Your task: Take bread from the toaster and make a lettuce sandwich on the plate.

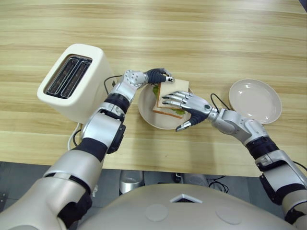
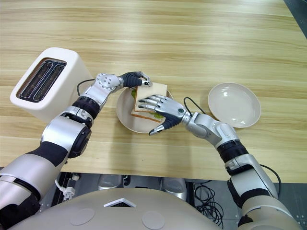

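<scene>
A sandwich (image 1: 171,96) lies on the beige plate (image 1: 145,113) at the table's middle, with green lettuce (image 1: 155,89) peeking out from under the top bread slice (image 2: 154,91). My left hand (image 1: 156,75) is at the slice's far left corner, its fingers curled and pinching that corner. My right hand (image 1: 189,106) lies over the near right part of the sandwich, fingers stretched flat and spread on the bread. At the left stands the white toaster (image 1: 79,88); both its slots (image 1: 68,76) look empty.
A second, empty beige plate (image 1: 255,100) sits to the right of the sandwich plate. The toaster's cables (image 1: 108,82) run beside and below it toward the table's near edge. Bare wooden table (image 1: 192,33) stretches behind everything.
</scene>
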`<state>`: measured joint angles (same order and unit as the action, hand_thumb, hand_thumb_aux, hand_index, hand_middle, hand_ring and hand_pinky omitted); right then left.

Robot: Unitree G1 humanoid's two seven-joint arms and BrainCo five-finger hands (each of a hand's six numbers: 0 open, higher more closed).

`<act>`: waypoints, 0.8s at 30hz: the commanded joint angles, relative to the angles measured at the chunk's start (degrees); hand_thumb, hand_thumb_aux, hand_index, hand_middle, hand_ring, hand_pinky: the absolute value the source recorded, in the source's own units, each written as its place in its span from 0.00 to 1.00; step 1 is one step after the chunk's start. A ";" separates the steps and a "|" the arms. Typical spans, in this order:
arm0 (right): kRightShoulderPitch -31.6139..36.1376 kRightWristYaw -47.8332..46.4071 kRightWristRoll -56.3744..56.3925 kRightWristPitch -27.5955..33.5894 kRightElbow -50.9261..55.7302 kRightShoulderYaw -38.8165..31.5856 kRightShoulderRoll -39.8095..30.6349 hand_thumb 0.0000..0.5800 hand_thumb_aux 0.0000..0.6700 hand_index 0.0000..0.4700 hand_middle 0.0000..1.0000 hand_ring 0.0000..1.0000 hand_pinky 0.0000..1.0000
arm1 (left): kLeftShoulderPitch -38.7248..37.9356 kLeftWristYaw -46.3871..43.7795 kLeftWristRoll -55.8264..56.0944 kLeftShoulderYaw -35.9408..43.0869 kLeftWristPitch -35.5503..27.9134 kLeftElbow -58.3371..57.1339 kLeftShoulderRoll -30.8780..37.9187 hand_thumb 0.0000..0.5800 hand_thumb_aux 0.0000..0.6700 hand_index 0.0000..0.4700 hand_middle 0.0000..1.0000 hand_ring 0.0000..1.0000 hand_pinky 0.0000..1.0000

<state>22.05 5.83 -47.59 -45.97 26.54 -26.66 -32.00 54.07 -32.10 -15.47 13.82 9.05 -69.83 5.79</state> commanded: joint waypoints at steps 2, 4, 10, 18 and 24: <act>-0.30 -8.52 0.00 4.65 4.37 -2.62 -0.56 0.00 0.00 0.00 0.00 0.00 0.00 | 0.45 -0.83 -1.70 1.63 0.82 -1.11 -0.90 1.00 1.00 0.98 1.00 1.00 1.00; -0.64 -11.12 0.97 4.90 4.46 -3.27 -0.59 0.00 0.00 0.00 0.00 0.00 0.00 | 0.47 -0.76 -1.92 1.69 0.98 -1.14 -0.90 1.00 1.00 0.98 1.00 1.00 1.00; -2.51 -16.96 4.48 5.06 3.48 -4.33 -0.50 0.00 0.00 0.00 0.00 0.00 0.00 | 0.81 0.24 -3.20 2.71 2.26 -0.64 -0.58 0.42 0.24 0.23 1.00 1.00 1.00; -2.70 -19.32 6.57 5.23 2.75 -4.35 -0.75 0.00 0.00 0.00 0.00 0.00 0.00 | 2.59 6.90 -7.41 5.40 4.86 0.64 0.61 0.00 0.00 0.00 1.00 1.00 1.00; -3.14 -19.65 7.30 5.36 2.21 -4.10 -0.91 0.00 0.00 0.00 0.00 0.00 0.00 | 9.56 38.15 -23.57 14.38 2.89 4.37 6.23 0.00 0.00 0.00 1.00 1.00 1.00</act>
<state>20.91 -10.44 -38.28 -42.11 25.93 -28.18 -32.24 60.42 -5.13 -32.71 24.80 13.38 -68.55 10.33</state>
